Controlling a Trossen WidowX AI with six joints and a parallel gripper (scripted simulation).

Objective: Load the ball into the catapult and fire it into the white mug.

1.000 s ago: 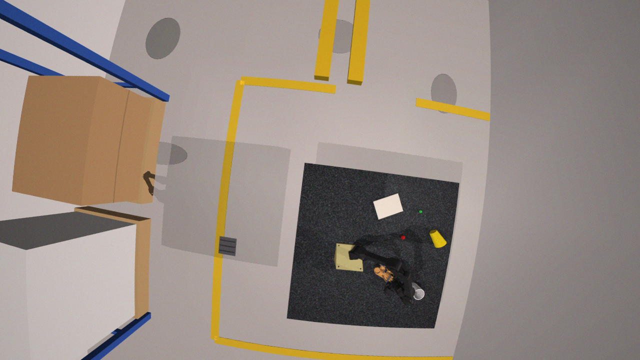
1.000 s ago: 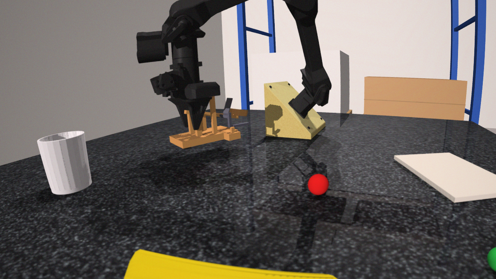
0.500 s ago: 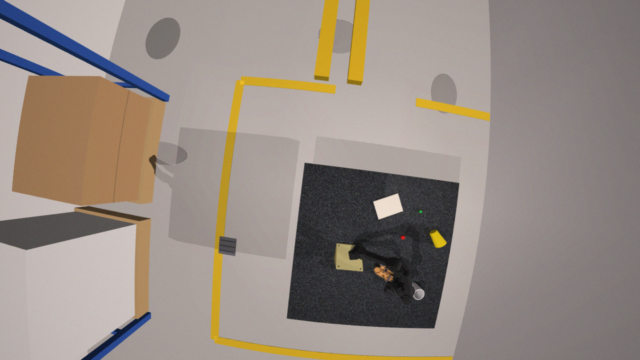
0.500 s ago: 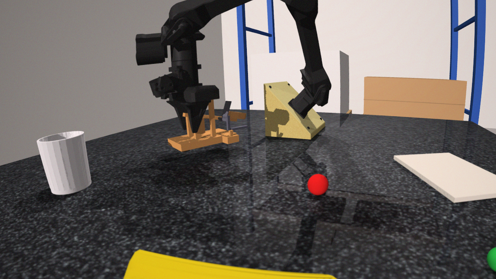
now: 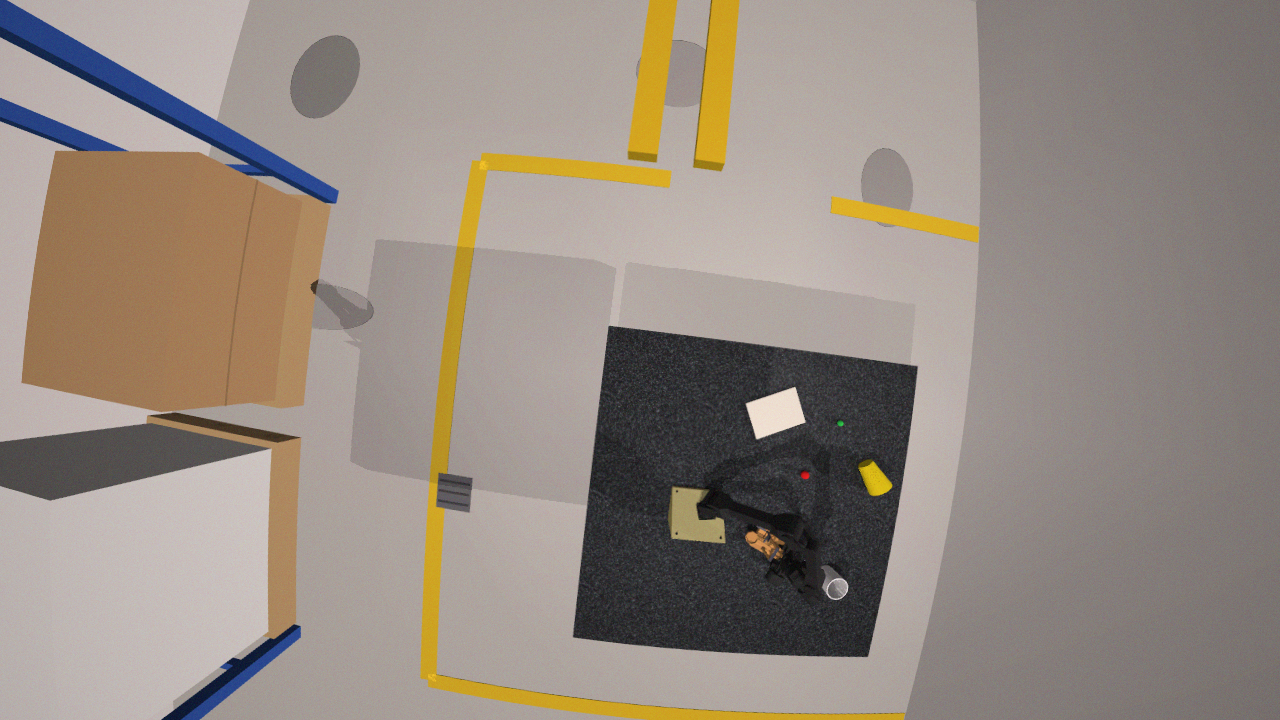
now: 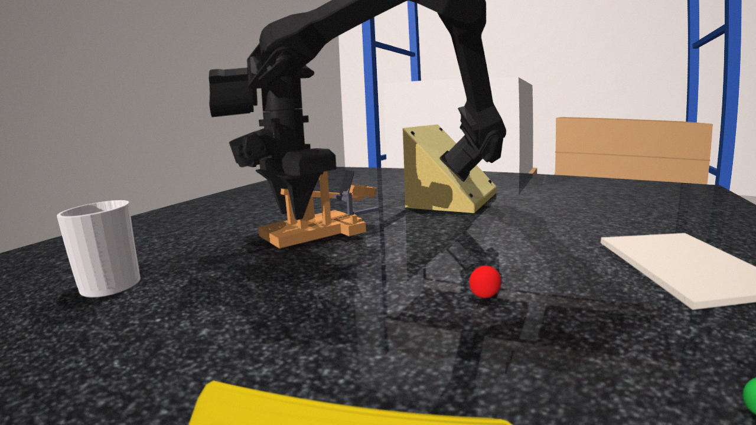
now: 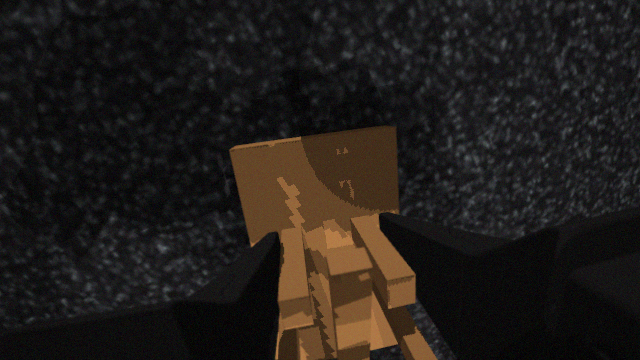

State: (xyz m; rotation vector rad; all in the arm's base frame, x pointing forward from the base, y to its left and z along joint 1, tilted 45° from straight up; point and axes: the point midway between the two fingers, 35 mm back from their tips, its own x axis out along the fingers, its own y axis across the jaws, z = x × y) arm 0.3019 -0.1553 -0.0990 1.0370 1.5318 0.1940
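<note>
The orange wooden catapult (image 5: 762, 540) (image 6: 312, 227) (image 7: 320, 200) stands on the black granite table top (image 6: 264, 327). My gripper (image 6: 298, 208) (image 7: 330, 231) (image 5: 780, 548) comes down from above and is shut on the catapult's upright frame, one finger on each side. The white mug (image 5: 836, 587) (image 6: 99, 247) stands upright to the left of the catapult in the exterior view. The red ball (image 5: 805, 475) (image 6: 484, 281) lies on the table, apart from the catapult and the gripper. The catapult's arm points away from the mug.
A tan wedge block (image 5: 696, 514) (image 6: 443, 174) holds the arm's base. A flat cream board (image 5: 775, 412) (image 6: 681, 267), a green ball (image 5: 839, 423) (image 6: 750, 395) and a tipped yellow cup (image 5: 874, 477) (image 6: 296, 409) also lie on the table.
</note>
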